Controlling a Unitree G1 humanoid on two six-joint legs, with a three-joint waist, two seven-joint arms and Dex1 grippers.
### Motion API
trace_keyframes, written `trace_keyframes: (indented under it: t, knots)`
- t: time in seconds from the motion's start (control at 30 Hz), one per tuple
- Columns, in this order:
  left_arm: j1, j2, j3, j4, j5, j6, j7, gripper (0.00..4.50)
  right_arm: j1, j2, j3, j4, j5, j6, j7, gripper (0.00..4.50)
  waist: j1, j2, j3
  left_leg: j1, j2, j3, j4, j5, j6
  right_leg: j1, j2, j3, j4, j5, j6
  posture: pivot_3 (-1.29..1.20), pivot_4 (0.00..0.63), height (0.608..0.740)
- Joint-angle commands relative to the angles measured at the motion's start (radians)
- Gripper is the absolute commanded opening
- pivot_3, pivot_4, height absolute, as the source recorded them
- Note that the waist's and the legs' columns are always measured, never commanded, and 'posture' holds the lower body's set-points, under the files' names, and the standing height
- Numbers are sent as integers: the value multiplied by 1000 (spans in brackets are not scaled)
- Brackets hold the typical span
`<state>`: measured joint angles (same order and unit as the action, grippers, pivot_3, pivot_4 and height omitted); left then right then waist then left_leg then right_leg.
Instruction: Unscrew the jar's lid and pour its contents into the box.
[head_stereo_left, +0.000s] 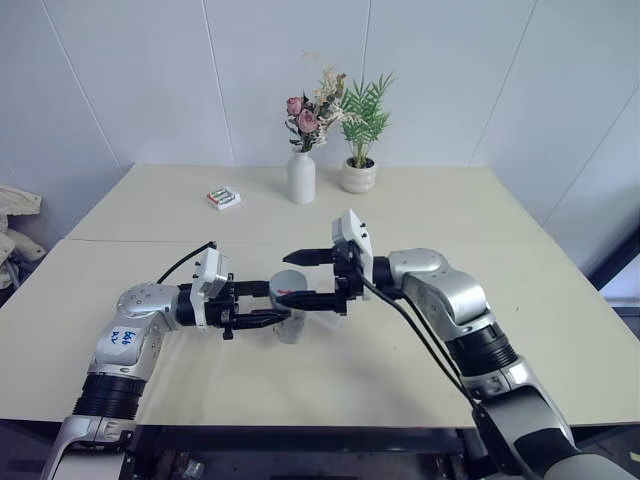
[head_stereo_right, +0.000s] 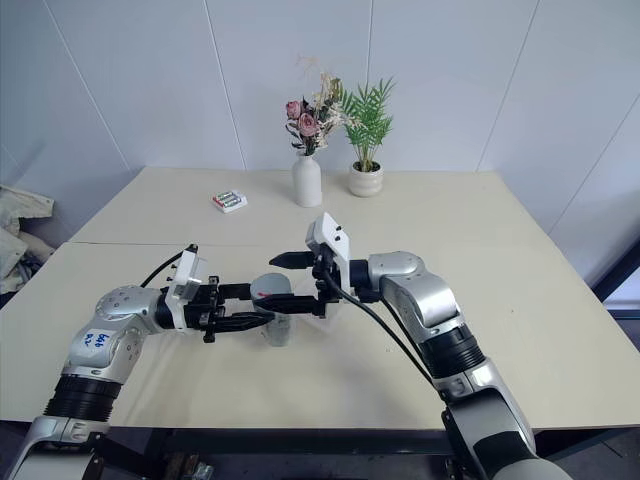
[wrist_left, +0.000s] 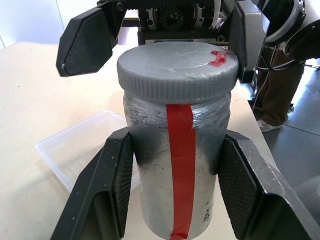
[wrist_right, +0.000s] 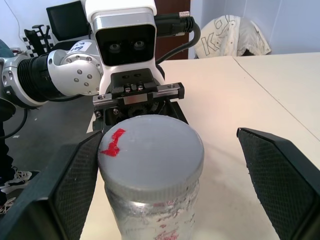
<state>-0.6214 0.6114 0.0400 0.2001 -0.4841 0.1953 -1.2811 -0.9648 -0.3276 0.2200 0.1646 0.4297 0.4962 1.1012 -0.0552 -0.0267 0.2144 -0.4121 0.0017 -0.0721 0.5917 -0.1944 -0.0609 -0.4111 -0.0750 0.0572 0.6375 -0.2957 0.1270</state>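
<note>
Left end effector (head_stereo_left: 262, 304) clamping jar (wrist_left: 177, 165), box (wrist_left: 75, 147) partly hidden behind

blue scrawl on left arm (head_stereo_left: 122, 337), unreadable.

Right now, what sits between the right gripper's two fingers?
The jar's lid, still on the jar, sits between the open right gripper's fingers in the right wrist view.

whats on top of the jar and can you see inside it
The grey lid sits on top of the jar, with a red mark on its top, so the opening is covered. The silver wall hides whatever is inside. The left gripper clamps the jar; the right gripper's fingers stand open around the lid.
</note>
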Motion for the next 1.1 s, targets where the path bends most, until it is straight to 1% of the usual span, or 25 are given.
trace_keyframes:
  t: [0.03, 0.37, 0.53, 0.67, 0.8, 0.9, 1.0, 1.1]
  knots:
    - [9, 6, 11, -51, -17, -15, -28, 2103, -5, -51, -88, 32, -10, -25, -26, 4457, 0, 0, 0, 0, 0, 0, 0, 0, 0, 0, 0, 0, 0, 0, 0, 0, 150, 740]
    - [27, 6, 21, -74, -19, -5, -22, 2103, 2, -154, -129, 100, -25, -50, 0, 4457, 7, 0, 0, 0, -1, 0, 0, 0, 0, 0, -1, 0, -1, 0, 0, 0, 150, 740]
    - [40, 6, 27, -89, -21, 4, -18, 2103, 5, -188, -156, 145, -43, -62, 16, 4457, -2, 0, 0, 0, 0, 1, -1, 0, 0, 0, 0, 1, -1, 0, 0, 0, 150, 740]
    - [48, 7, 30, -98, -22, 10, -14, 2103, 18, -203, -170, 115, -18, -31, 43, 4457, 1, 0, 0, 0, 0, 1, 0, 0, 0, 0, 0, 1, -1, 0, 0, 0, 150, 740]
    - [50, 7, 32, -104, -22, 15, -10, 2103, 38, -186, -187, 6, 62, 71, 56, 4457, 0, 0, 0, 0, 0, 1, 0, 0, 0, 0, 0, 1, -1, 0, 0, 0, 150, 740]
    - [55, 7, 34, -107, -23, 17, -7, 2103, 54, -134, -194, -135, 165, 186, 16, 4457, -3, 0, 0, 0, 0, 1, 0, 0, 0, 0, 0, 1, -1, 0, 0, 0, 150, 740]
    - [57, 6, 36, -110, -24, 19, -4, 2103, 71, -78, -160, -249, 197, 237, -34, 4457, 0, 0, 0, 0, 1, 1, 0, 0, 0, 0, 0, 1, 0, 0, 0, 0, 150, 740]
    - [58, 6, 36, -112, -24, 20, -2, 2103, 75, -42, -140, -293, 200, 260, -76, 4457, 3, 0, 0, 0, 0, 1, 0, 0, 0, 0, 0, 1, 0, 0, 0, 0, 150, 740]
